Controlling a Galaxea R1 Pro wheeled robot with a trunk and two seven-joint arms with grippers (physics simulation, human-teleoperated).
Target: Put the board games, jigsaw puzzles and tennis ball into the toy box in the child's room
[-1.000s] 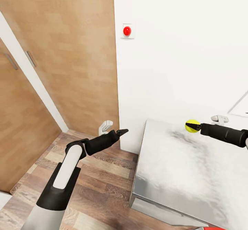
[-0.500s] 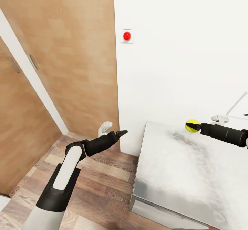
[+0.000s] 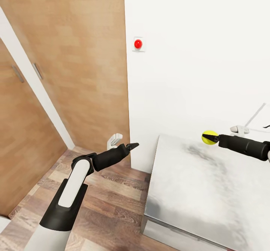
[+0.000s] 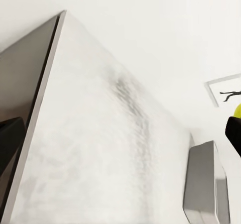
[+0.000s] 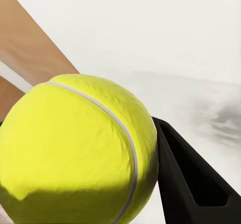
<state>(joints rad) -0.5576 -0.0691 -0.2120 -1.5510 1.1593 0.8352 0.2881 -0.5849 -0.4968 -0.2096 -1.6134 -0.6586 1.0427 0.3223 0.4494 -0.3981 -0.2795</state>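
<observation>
A home room: wood-plank floor, white wall, wooden wardrobe doors, grey-topped desk.

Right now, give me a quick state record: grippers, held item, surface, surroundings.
right gripper: shut on the tennis ball, held above the table
left gripper: open and empty, held over the wood floor
table: light grey top, near corner toward the robot
toy box: grey bin, at the table's far end in the left wrist view
surroundings: white wall with red button, wooden doors at left
</observation>
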